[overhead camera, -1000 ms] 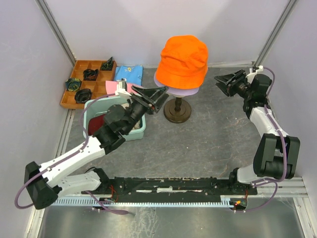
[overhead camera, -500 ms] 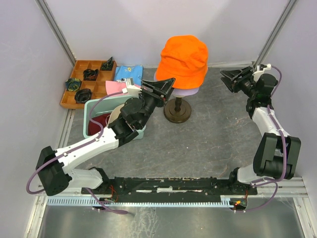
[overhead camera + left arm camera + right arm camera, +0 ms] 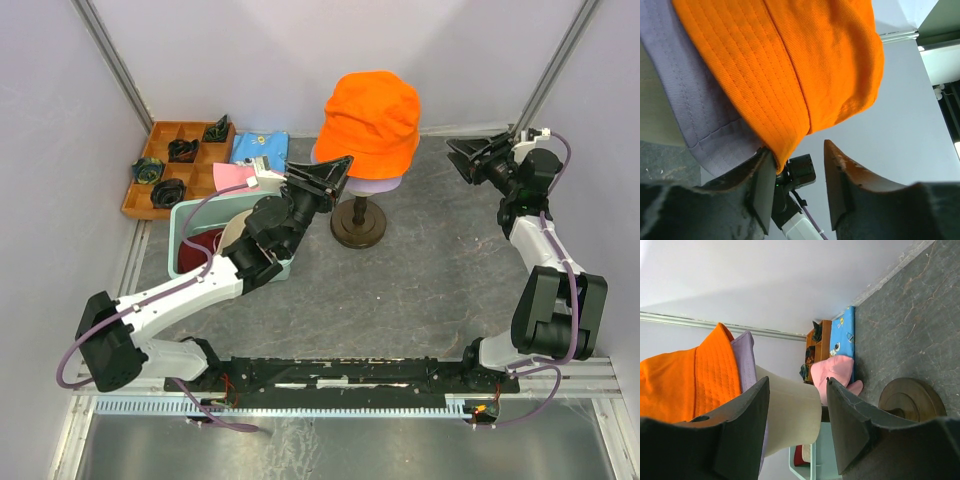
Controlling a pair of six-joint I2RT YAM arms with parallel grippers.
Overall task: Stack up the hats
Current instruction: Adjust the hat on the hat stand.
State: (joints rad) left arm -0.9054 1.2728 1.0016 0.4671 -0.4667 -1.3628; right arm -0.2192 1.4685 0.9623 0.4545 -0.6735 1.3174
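1. Dark grey stone-look table (image 3: 420, 285): bears everything listed below.
2. Pale teal plastic bin (image 3: 178, 228), left of centre. It holds a dark red fabric hat (image 3: 200, 250) and a cream-beige fabric hat (image 3: 236, 228), the second partly hidden by my left arm.
3. My left pincer (image 3: 345, 172): jaws spread, nothing pinched. It is raised past the bin's right rim, at the left brim of the stacked hats. In the wrist view the orange brim's edge lies just beside one finger (image 3: 762, 185).
4. Dark round wooden stand (image 3: 358, 228), centre, carrying a cream egg-shaped mannequin head (image 3: 790, 410).
5. Lavender fabric bucket hat (image 3: 378, 185): on the head, only its brim showing.
6. Orange fabric bucket hat (image 3: 370, 115): on top of the lavender one, covering its crown.
7. My right pincer (image 3: 457, 162): jaws spread, empty. It hangs in the air right of the stack, apart from it and pointing toward it.
8. Pink fabric hat (image 3: 235, 177): lies at the bin's far rim.
9. Blue patterned folded cloth (image 3: 262, 148): just behind the pink hat.
10. Brown wooden compartment tray (image 3: 165, 126): far left, with small dark items in its cells.
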